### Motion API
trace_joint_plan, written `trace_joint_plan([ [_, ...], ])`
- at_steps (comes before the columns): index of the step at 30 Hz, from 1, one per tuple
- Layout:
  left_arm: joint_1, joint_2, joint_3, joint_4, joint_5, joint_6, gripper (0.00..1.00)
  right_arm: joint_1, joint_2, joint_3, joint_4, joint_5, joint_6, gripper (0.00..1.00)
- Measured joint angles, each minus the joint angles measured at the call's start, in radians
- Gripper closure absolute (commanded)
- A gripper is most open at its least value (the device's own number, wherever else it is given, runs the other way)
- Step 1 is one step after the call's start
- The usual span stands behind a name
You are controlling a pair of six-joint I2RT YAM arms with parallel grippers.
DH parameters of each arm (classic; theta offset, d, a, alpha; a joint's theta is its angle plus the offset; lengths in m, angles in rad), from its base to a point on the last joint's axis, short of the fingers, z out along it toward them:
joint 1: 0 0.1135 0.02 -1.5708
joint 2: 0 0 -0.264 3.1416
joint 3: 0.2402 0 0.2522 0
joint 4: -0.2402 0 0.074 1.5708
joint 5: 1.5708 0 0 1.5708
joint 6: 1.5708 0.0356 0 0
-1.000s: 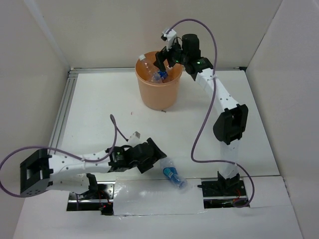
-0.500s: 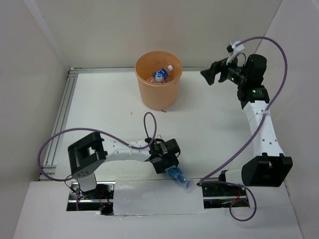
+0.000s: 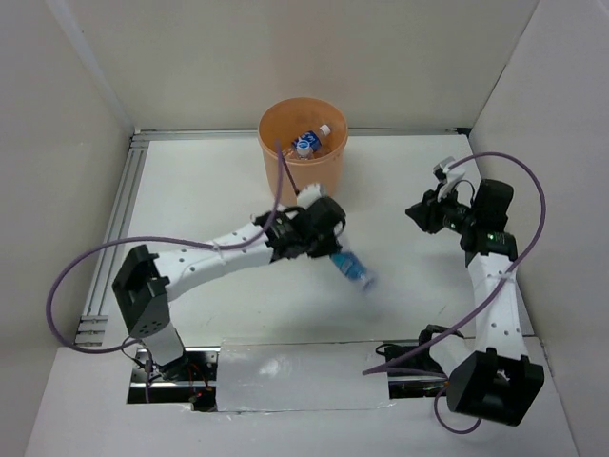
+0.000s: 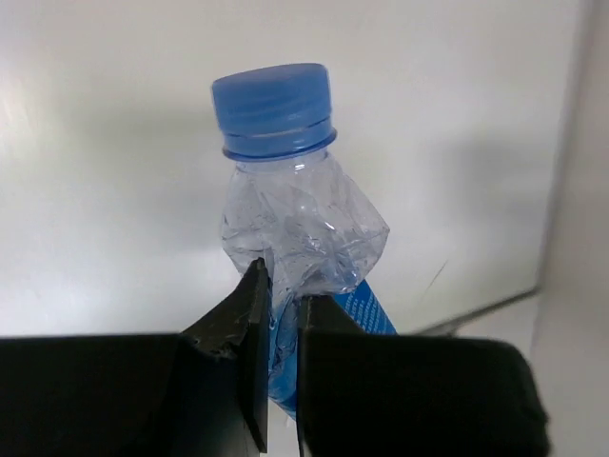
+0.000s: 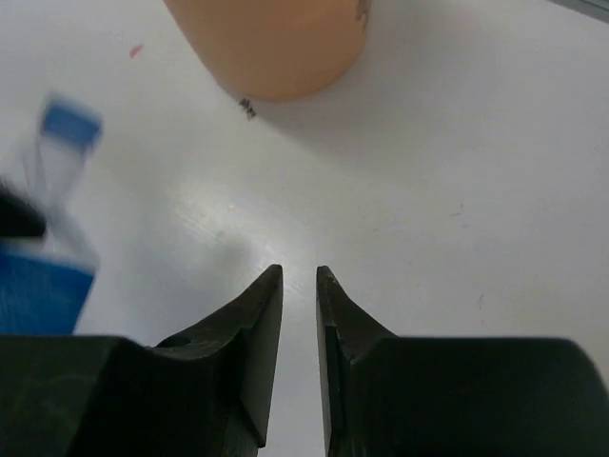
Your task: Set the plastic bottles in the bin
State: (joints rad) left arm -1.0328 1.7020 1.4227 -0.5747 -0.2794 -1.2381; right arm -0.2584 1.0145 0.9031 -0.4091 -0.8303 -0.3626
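Observation:
A crushed clear plastic bottle [image 4: 304, 228] with a blue cap and blue label is pinched in my left gripper [image 4: 281, 286], which is shut on its body. From above, that bottle [image 3: 352, 269] hangs over the table a little in front and to the right of the bin [image 3: 303, 186], held by the left gripper [image 3: 333, 252]. The pale-orange bin holds several bottles, one with a blue label [image 3: 308, 142]. My right gripper [image 3: 417, 211] hovers to the right of the bin, nearly shut and empty [image 5: 299, 274]. In the right wrist view the bin [image 5: 271, 43] and the blurred held bottle [image 5: 48, 257] show.
White walls enclose the table on three sides. A metal rail [image 3: 119, 224] runs along the left edge. Purple cables loop from both arms. A small dark speck [image 5: 247, 107] lies by the bin's foot.
The left gripper shut on the bottle near the front edge and carried it up toward the bin. The right arm swung away from the bin, came down and nearly closed its jaws.

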Motion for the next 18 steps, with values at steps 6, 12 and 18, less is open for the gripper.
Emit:
trace_joint_plan([
  [6,0.247,-0.068,0.255,0.166,-0.072,0.301,1.00,-0.003,-0.065,-0.093,-0.066,0.012,-0.070,0.64],
  [12,0.396,0.027,0.502,0.387,-0.111,0.492,0.93,-0.004,-0.064,-0.139,-0.122,0.029,-0.119,0.49],
  [18,0.427,0.308,0.800,0.457,-0.188,0.637,0.70,-0.004,-0.064,-0.136,-0.161,0.027,-0.178,0.01],
])
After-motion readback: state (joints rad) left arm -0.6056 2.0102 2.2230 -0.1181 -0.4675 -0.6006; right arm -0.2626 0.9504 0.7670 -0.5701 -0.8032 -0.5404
